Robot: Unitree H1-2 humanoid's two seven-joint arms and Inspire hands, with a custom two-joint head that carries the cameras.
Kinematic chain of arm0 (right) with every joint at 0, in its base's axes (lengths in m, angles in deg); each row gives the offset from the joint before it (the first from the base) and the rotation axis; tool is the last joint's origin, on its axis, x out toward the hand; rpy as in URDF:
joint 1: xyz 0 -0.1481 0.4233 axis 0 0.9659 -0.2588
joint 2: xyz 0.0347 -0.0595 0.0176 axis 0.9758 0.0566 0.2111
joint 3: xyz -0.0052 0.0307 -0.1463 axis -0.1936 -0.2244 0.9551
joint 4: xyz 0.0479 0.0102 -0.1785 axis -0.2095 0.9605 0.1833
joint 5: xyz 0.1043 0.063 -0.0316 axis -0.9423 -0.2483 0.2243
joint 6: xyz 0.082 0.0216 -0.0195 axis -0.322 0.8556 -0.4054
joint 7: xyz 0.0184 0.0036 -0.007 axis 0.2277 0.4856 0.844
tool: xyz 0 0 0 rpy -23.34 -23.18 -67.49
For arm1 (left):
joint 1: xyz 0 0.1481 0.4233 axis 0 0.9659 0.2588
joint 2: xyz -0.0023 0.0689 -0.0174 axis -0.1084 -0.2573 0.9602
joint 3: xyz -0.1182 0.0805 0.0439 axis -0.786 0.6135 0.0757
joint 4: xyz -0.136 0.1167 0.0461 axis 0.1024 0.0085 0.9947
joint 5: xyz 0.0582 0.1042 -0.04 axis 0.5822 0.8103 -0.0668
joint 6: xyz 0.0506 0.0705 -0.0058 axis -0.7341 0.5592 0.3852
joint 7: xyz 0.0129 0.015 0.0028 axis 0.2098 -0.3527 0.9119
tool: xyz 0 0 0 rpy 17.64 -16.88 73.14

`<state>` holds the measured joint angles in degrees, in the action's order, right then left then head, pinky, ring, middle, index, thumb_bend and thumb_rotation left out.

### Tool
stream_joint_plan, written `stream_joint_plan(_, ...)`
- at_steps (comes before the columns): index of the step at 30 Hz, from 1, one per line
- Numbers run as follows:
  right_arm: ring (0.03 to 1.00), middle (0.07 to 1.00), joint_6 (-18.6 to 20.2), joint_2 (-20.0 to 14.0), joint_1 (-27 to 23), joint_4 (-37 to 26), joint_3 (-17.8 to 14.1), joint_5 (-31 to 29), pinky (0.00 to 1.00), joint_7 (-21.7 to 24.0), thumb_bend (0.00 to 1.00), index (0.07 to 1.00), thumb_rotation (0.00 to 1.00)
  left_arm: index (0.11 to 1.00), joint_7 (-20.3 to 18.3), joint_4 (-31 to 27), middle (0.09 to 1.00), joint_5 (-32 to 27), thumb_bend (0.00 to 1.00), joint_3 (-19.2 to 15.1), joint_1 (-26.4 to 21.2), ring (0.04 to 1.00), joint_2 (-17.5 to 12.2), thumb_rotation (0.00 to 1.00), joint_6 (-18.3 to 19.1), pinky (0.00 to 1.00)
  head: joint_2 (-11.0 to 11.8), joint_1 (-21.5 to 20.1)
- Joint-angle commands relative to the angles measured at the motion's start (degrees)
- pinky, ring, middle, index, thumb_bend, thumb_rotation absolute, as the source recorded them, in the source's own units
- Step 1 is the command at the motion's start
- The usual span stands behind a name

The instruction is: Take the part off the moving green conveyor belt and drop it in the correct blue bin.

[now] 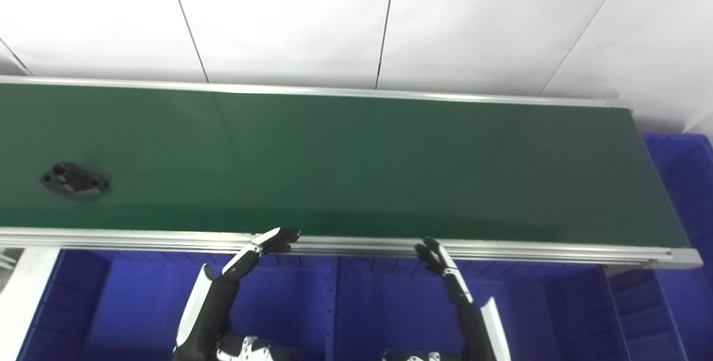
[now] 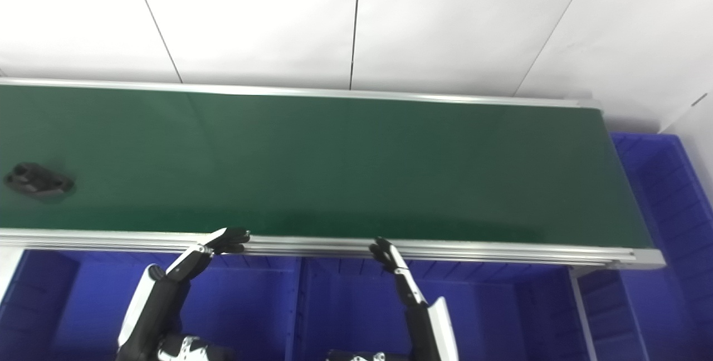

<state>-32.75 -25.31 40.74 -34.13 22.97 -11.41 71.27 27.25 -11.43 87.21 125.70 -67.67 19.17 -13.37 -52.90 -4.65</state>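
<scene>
Two slim robot arms clad in glossy black casing with white side panels, each ending in a black hand, left hand [image 1: 266, 245] and right hand [image 1: 437, 258], whose fingers carry white backs and small silver fittings.

Wall [image 1: 289, 15]: white panels, filling the view from 10 to 2 o'clock.
Seams [image 1: 385, 21]: thin dark lines, run down between panels.
Light: even, soft glare seen on the panels.

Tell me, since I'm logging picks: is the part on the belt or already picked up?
On the belt: the black part lies at its left end, neither hand touching it.
</scene>
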Motion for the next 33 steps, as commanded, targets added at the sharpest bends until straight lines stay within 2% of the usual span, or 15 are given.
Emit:
stream_joint_plan(1, 0.858, 0.88, 1.0, 0.8, 0.8, -1.5, -0.8, 0.2, 0.84, 2.3, 0.89, 0.95, 0.47, 0.816, -2.0, 0.2, 0.816, -1.6, 0.79, -0.4, 0.7, 0.804, -0.3, 0.55, -0.6, 0.76, -0.7, 0.1)
stream_joint_plan(6, 0.86, 0.886, 1.2, 1.2, 0.7, 0.2, -3.2, -0.5, 0.83, 5.6, 0.9, 0.943, 0.44, 0.816, -6.2, 2.9, 0.812, -3.6, 0.76, -2.4, 3.0, 0.782, 1.2, 0.52, -0.6, 0.73, -2.2, 0.7)
stream_joint_plan(9, 0.857, 0.884, 1.0, 1.5, 0.5, 1.4, -4.2, -1.0, 0.81, 7.1, 0.9, 0.94, 0.44, 0.821, -8.0, 5.1, 0.816, -3.3, 0.75, -3.5, 3.9, 0.782, 2.0, 0.54, -0.6, 0.72, -2.3, 0.7)
stream_joint_plan(16, 0.864, 0.894, 2.5, 2.4, 0.6, 2.9, -6.2, -0.8, 0.83, 9.8, 0.92, 0.938, 0.46, 0.829, -10.2, 8.9, 0.821, -3.5, 0.73, -4.9, 4.4, 0.795, 3.9, 0.47, -0.6, 0.74, -1.8, 0.9)
stream_joint_plan(22, 0.879, 0.897, 3.3, 3.0, 1.2, 3.7, -7.9, -0.5, 0.84, 10.9, 0.92, 0.935, 0.46, 0.83, -9.3, 10.5, 0.825, -1.9, 0.72, -4.6, 4.6, 0.793, 4.6, 0.48, -0.6, 0.73, -0.7, 1.7)
stream_joint_plan(33, 0.877, 0.899, -0.5, 3.2, 0.7, 7.6, -9.3, -0.6, 0.82, 10.9, 0.91, 0.93, 0.43, 0.821, -5.6, 11.6, 0.812, 0.5, 0.76, -3.3, 4.1, 0.78, 5.6, 0.52, -0.6, 0.72, 2.9, 5.0)
